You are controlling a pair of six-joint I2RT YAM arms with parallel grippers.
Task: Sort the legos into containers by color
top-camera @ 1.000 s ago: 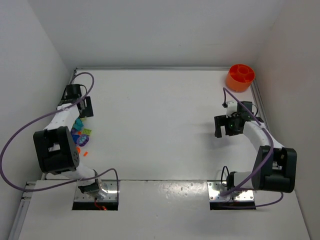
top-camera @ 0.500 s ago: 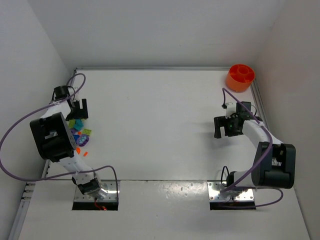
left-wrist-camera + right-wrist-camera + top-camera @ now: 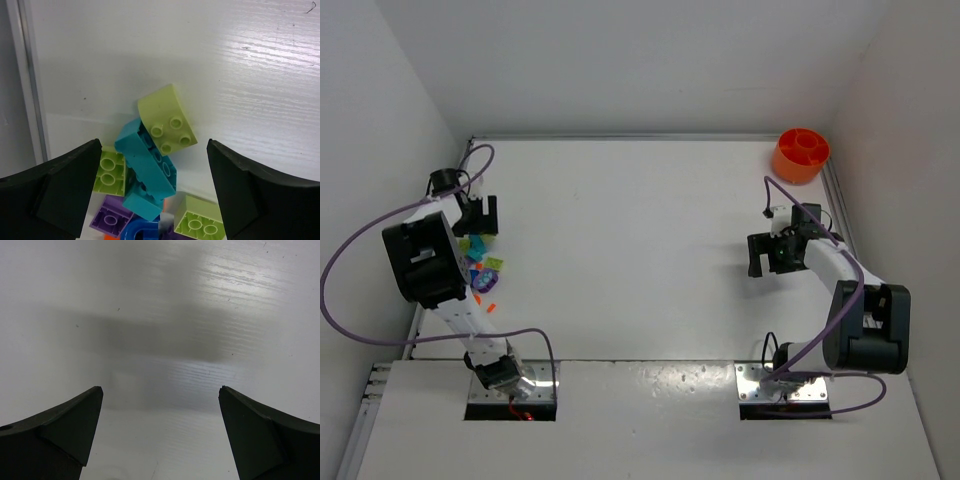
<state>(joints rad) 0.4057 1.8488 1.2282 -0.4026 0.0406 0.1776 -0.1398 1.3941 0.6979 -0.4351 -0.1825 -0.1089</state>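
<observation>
1. Left arm (image 3: 425, 262) and right arm (image 3: 865, 325): white links, chunky black motor blocks.
2. Purple cables (image 3: 480, 147) looping off each.
3. Left gripper (image 3: 152, 145) fingers (image 3: 65, 185) are matte black wedges.
4. Shiny metal base plates (image 3: 542, 375).

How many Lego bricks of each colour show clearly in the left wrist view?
Lime-green bricks: 3
Cyan bricks: 2, overlapping, so uncertain
Purple bricks: 1
Blue bricks: 1
Total: 7, not counting orange slivers
</observation>
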